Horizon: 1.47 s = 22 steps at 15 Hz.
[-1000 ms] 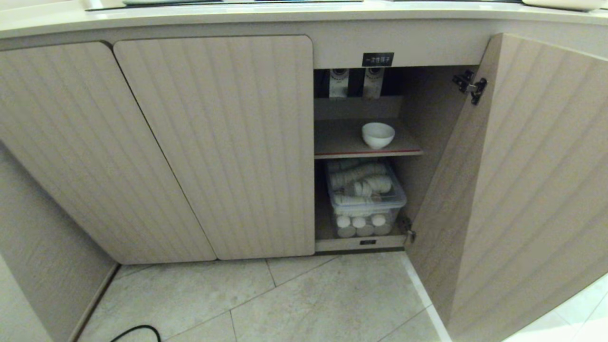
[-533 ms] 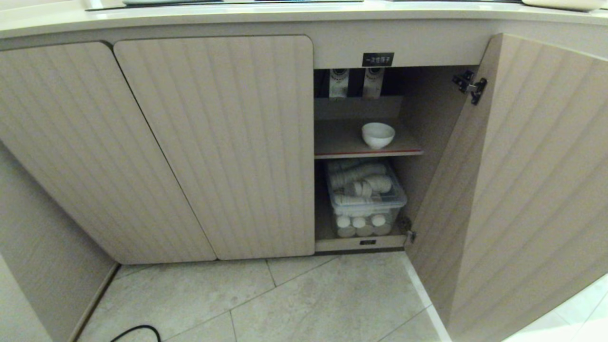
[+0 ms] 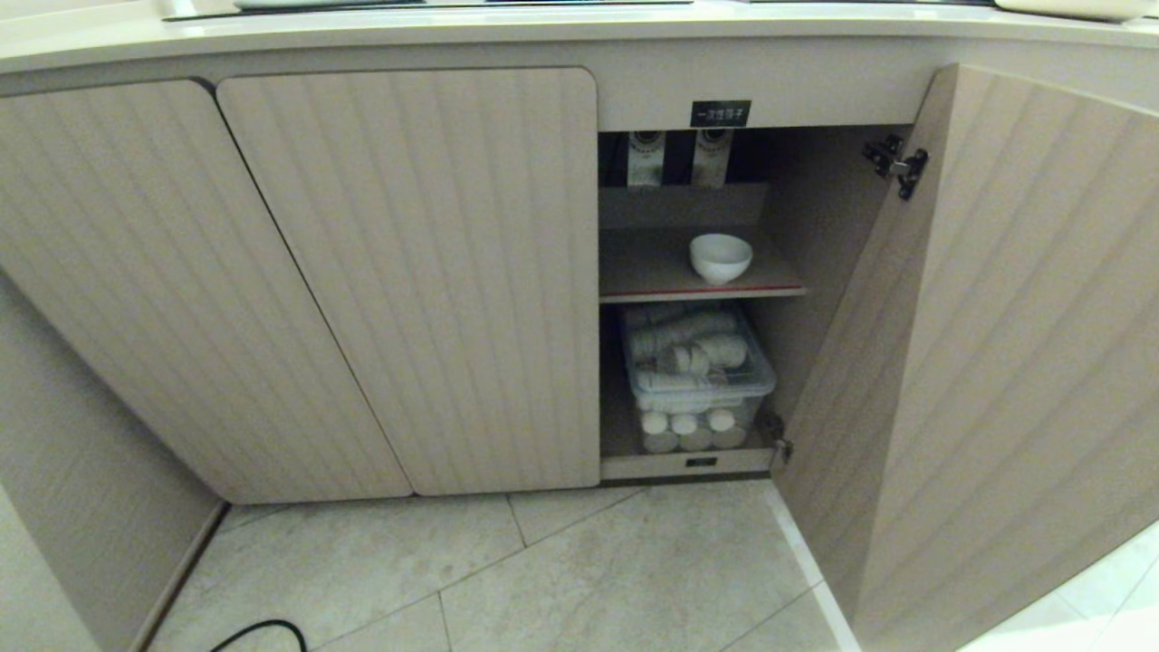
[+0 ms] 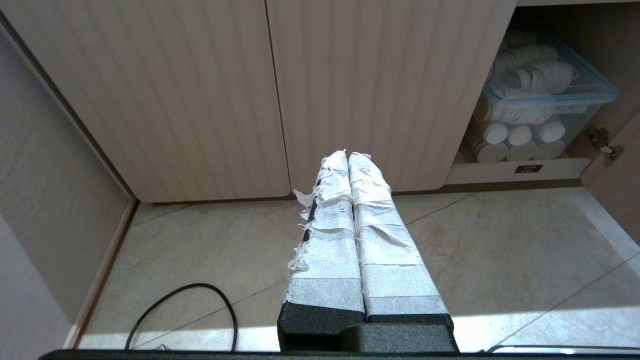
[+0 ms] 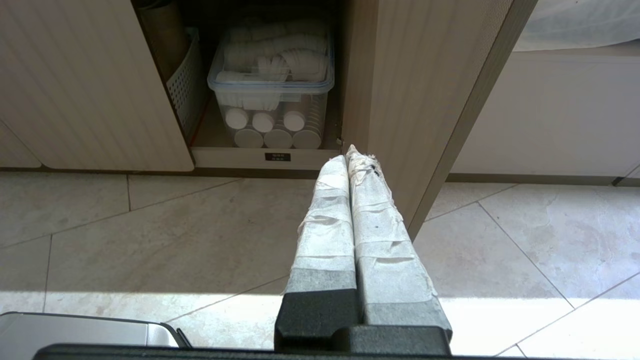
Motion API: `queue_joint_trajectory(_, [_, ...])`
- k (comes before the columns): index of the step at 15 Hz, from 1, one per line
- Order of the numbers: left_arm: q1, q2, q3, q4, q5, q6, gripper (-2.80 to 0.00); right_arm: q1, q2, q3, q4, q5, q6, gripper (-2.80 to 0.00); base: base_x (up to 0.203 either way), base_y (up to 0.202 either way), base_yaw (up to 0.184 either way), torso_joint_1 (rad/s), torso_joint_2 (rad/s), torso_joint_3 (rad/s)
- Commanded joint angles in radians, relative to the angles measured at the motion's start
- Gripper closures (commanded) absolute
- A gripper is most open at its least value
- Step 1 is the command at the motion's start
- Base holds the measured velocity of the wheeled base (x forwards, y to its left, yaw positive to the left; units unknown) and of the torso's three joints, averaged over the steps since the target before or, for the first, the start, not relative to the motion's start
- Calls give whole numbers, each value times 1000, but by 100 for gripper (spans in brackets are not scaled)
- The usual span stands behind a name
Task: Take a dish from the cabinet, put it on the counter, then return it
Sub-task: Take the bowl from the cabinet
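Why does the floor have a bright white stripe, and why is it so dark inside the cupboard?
Left wrist view: a sunlit band crosses the pale tiled floor beside the shut tape-wrapped left gripper. Right wrist view: the same bright band lies under the shut right gripper. Head view: the small white bowl sits in the beige ribbed cabinet's shade; the counter edge looks curved.

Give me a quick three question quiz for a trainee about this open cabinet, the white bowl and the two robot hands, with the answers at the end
1. True or false: the dish sits on the counter.
2. What sits below the shelf that carries the dish?
A. a clear storage bin of white containers
B. a stack of blue plates
C. nothing
3. Fill in: the left hand and the right hand both have their fingers ____ and hold nothing.

Key
1. False: it stands on the upper shelf inside the cabinet, behind the open door.
2. A, the storage bin.
3. shut.
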Motion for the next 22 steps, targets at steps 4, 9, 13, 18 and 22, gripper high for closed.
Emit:
queue_joint_trajectory(4, [0,0,0,0,0,-2,0,0,0,-1,-1,1,1,0,0,0,0,0,0,0])
queue_joint_trajectory(9, [0,0,0,0,0,0,0,0,0,0,-1,1,0,0,0,0,0,0,0,0])
queue_joint_trajectory(13, [0,0,-1,0,0,0,0,0,0,0,-1,1,-7,0,0,0,0,1,0,7])
queue_joint_trajectory(18, [0,0,-1,0,0,-2,0,0,0,0,-1,1,-3,0,0,0,0,0,0,0])
queue_joint_trajectory(22, [0,0,0,0,0,-2,0,0,0,-1,-1,1,-2,0,0,0,0,0,0,0])
